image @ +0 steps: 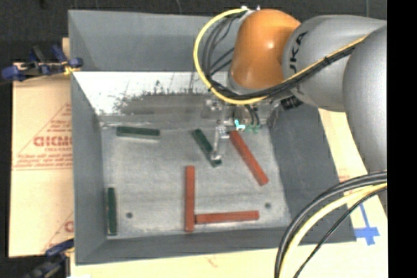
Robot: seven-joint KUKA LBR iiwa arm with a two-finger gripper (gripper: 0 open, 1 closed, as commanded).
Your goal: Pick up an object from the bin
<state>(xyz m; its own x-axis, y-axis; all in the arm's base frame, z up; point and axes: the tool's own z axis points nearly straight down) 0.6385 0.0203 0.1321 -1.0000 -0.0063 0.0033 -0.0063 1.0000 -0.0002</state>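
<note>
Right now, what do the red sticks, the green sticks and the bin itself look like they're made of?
The red sticks look like painted wood or plastic, which one is unclear: even matte colour, straight edges, no shine. The green sticks seem the same kind, in a dark matte green. The bin looks like grey sheet metal: flat folded walls, a dull sheen and dark scuff marks on the back wall.

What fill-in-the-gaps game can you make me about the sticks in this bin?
The gripper hangs over the short slanted stick, whose colour is ___.
The longer slanted stick, nearer the arm, is coloured ___.
At the front, one red stick and another red stick together form the letter ___.
Missing words: green; red; L.
</note>
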